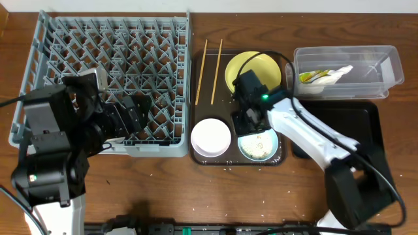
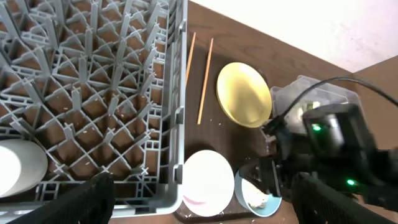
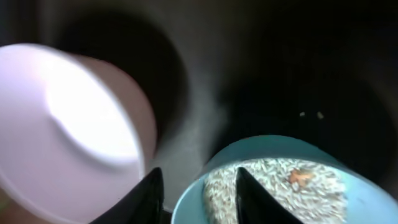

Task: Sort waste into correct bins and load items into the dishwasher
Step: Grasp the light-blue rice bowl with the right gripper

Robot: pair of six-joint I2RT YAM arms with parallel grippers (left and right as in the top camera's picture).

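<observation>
Right gripper (image 3: 198, 179) closing, straddling rim of light blue bowl (image 3: 267, 142) holding rice (image 3: 273, 183), white bowl (image 3: 81, 124) just beside; left gripper (image 2: 202, 185) open above dish rack (image 2: 124, 93).

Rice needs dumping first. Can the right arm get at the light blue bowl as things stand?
Likely yes: the right fingers are closing astride the rim of the round light blue bowl holding rice, with nothing between them.
</observation>
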